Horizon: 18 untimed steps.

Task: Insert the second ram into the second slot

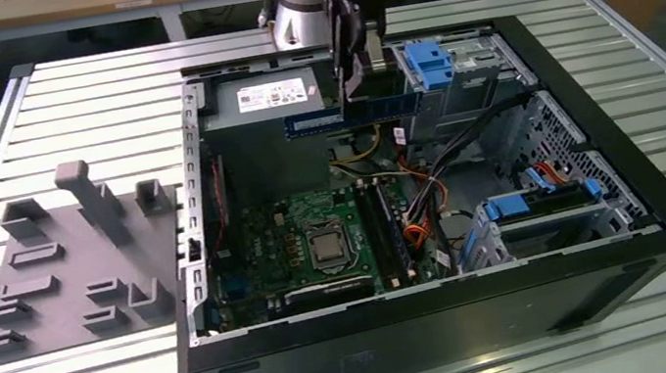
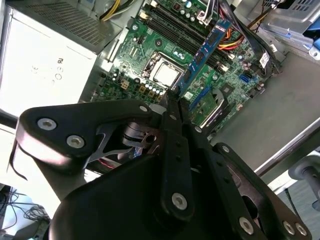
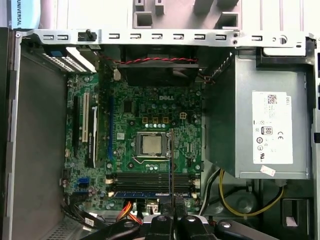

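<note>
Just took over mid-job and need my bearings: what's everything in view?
case: one, black, open, on the table
table: one, silver slats, under the case
fixture: one, grey, on the table beside the case
board: one, green, in the case
socket: one, silver, mid-board
slots: several, black, beside the socket
seated ram: one, blue, in the slot farthest from the socket
power supply: one, silver, beside the board
drive tabs: a few, blue, in the case, exterior view's right
held ram: one, blue, in the tool above the case
tool: one, black, shut on the held ram
arm: one, silver, above the tool
</note>
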Motion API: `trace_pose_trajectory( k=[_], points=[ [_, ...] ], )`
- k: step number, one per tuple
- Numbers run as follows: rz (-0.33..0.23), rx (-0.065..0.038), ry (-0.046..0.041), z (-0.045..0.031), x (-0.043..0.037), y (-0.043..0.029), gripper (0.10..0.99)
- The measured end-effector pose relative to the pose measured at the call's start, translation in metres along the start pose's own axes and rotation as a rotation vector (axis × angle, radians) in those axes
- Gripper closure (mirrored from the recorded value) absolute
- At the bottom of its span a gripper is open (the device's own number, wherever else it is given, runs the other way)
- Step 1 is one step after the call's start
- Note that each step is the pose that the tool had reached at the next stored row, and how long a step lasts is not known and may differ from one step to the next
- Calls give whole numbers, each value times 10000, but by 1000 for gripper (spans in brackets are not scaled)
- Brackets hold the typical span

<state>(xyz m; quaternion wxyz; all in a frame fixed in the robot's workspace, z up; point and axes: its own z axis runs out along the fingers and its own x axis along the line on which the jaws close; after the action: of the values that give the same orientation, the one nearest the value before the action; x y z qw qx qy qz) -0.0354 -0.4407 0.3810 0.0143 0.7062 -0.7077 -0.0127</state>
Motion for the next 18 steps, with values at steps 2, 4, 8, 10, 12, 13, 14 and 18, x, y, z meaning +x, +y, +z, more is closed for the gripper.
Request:
trace_pose_trajectory(
  k=[2, 4, 8, 10, 12, 13, 14, 18],
  points=[
    [51, -1, 2, 0, 0, 0, 953],
    [112, -1, 6, -1, 0, 0, 953],
    [224, -1, 14, 0, 0, 0, 953],
    [273, -1, 18, 0, 0, 0, 953],
    [324, -1, 22, 0, 0, 0, 953],
    [357, -1, 22, 0, 0, 0, 953],
    [392, -1, 22, 0, 0, 0, 953],
    [516, -2, 26, 0, 0, 0, 953]
  ],
)
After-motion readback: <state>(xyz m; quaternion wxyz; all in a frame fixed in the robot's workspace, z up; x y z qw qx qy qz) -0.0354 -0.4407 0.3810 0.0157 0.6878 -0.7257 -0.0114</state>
